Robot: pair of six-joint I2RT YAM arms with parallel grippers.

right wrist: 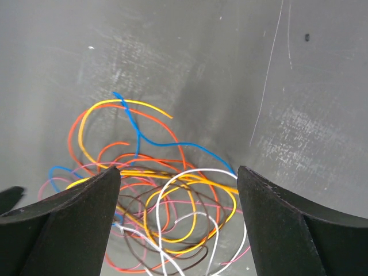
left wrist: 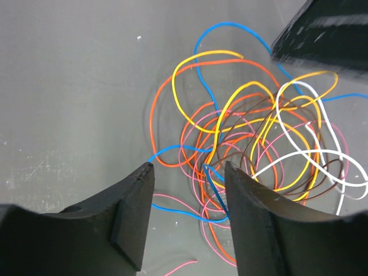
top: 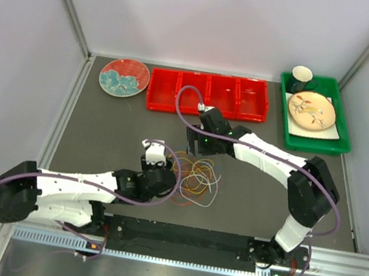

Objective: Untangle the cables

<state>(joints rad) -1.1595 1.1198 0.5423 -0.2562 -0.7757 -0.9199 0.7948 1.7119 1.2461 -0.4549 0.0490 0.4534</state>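
We take the red divided tray [top: 166, 89] at the back of the grey table [top: 99, 138] as reference; it has four compartments. Just left of it we see a round plate [top: 124, 78] with a red rim and teal pattern. Right of it, close by, sits a green tray [top: 314, 144]. In that one we see a dark cup [top: 301, 77] at the far end and a tan patterned plate [top: 311, 110] on a white liner [top: 298, 129]. Well in front of the red tray, a black strip [top: 182, 237] runs along the near edge, with an aluminium rail [top: 348, 263] at its right end. White walls [top: 212, 15] rise behind the tray.
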